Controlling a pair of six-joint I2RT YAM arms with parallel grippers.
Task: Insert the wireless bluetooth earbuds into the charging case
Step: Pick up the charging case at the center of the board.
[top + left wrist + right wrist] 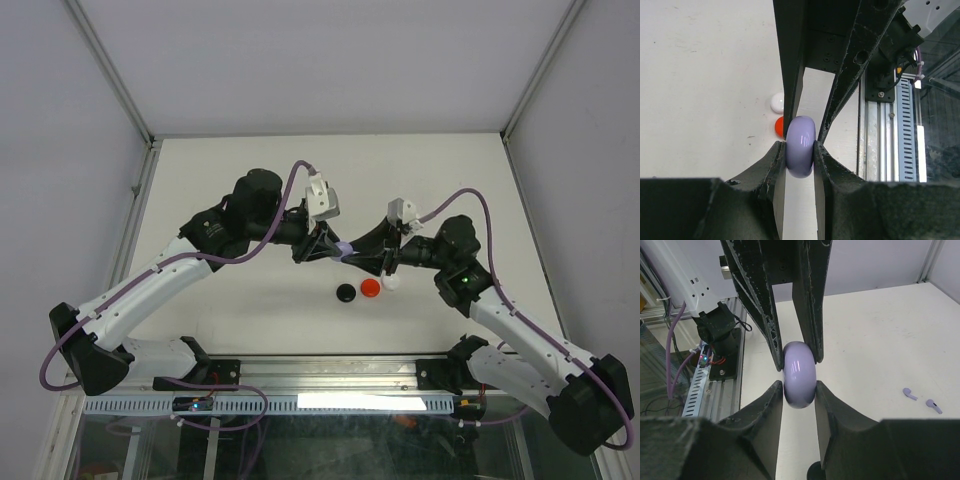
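Evidently little is done — left gripper (800,154) and right gripper (799,390) both pinch the seemingly shut lavender case (345,249) aloft at centre, while two lavender earbuds (910,393) lie on the table (880,330), toward its left side — not yet inserted.

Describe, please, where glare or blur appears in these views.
Top external: even light, a white glare strip on the front rail. Left wrist: soft highlight on the lavender case, near fingers dark and soft. Right wrist: similar sheen, lavender earbuds fairly sharp.
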